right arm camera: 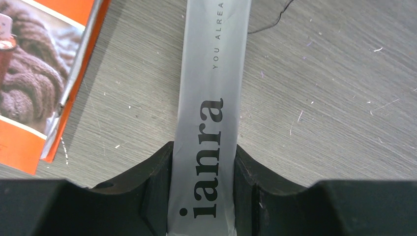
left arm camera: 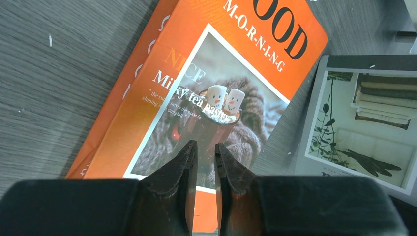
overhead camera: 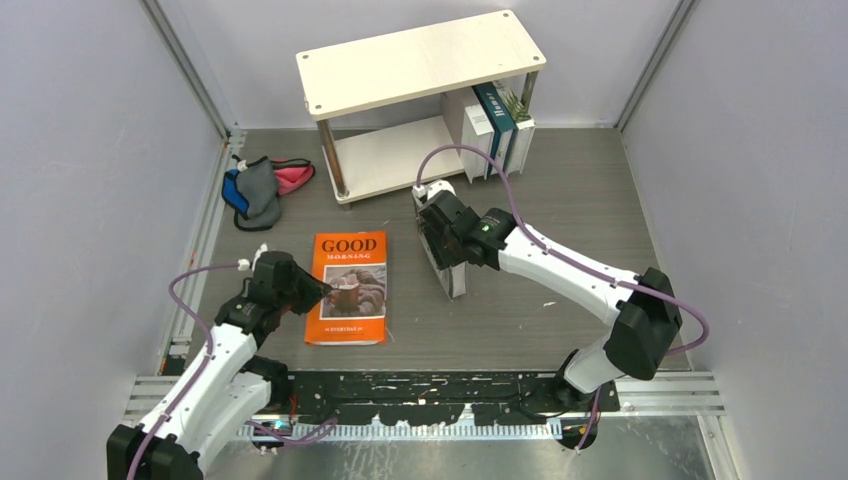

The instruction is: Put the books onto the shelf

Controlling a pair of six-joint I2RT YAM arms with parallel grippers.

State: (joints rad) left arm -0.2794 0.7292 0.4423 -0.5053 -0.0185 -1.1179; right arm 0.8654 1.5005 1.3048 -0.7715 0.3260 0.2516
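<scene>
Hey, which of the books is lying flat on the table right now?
The orange GOOD MORNING book, cover up. The grey book stands on edge, gripped by the right gripper, and the other three books stand upright on the shelf.

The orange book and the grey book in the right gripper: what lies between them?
Only bare table separates the orange book from the grey book; the right wrist view shows this stretch clearly.

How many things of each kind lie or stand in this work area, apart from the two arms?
Books: 5 (teal book, plant-cover book, grey-and-white book, orange book, grey book)
Shelf: 1
Cloth bundle: 1
Total: 7
</scene>
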